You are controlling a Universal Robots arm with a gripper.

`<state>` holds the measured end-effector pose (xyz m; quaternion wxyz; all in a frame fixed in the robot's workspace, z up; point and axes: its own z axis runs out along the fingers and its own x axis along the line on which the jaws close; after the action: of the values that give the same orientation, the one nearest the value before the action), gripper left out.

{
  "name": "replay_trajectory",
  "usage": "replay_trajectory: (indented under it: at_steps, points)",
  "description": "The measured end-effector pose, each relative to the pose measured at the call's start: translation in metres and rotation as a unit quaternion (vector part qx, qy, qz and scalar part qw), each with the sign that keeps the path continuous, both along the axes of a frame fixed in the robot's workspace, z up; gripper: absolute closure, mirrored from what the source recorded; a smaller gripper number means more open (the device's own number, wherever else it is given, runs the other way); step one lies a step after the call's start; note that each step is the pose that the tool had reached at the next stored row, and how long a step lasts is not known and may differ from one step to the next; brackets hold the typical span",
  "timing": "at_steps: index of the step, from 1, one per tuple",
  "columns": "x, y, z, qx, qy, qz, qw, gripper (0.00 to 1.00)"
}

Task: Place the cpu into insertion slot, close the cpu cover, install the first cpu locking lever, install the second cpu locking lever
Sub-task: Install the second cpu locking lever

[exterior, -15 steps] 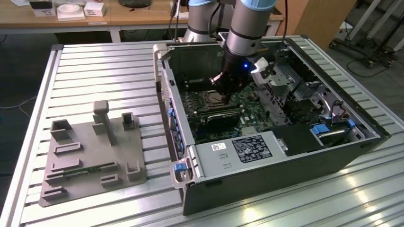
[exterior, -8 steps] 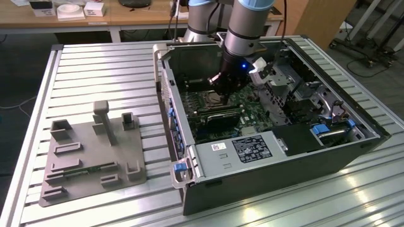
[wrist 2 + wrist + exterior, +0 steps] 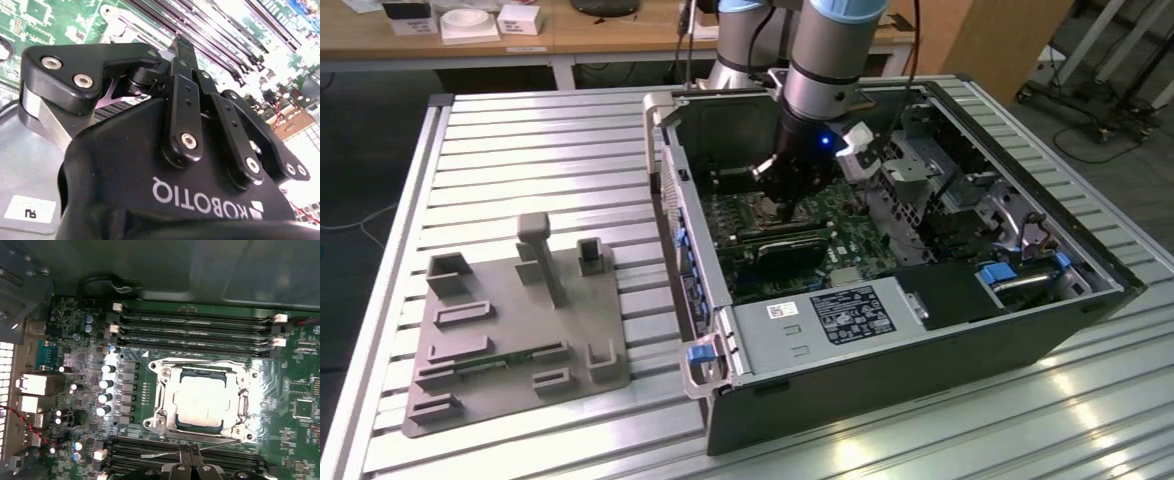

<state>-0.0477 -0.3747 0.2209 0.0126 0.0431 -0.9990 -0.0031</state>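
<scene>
Landmark: the insertion slot (image 3: 202, 401) on the green motherboard (image 3: 125, 390). In the first wrist view the cpu (image 3: 202, 401) sits in the slot, pale metal top up, and the cpu cover (image 3: 165, 390) lies flat around it, so seating and cover-closing read as done. A thin wire locking lever (image 3: 165, 454) runs just beside the slot, on the side nearest the gripper (image 3: 190, 454), and does not look latched; judged step in hand: the second lever. The fingers (image 3: 186, 456) are pressed together at or on that lever; nothing is pinched between them. A next move would call for a fine push sideways and down to bring the lever under its hook. The second wrist view adds the gripper's body and linkage close above the board. The exterior view adds the open computer case (image 3: 1067, 330), arm reaching inside, and a grey fixture tray (image 3: 507, 380) well apart from the slot, outside the case.
</scene>
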Motion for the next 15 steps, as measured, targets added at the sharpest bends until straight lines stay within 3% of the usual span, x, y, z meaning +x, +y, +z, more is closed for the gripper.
replay_trajectory:
  at_steps: [15]
  points:
    - [-0.017, 0.0, -0.0035, -0.0001, 0.001, 0.0, 1.0, 0.9]
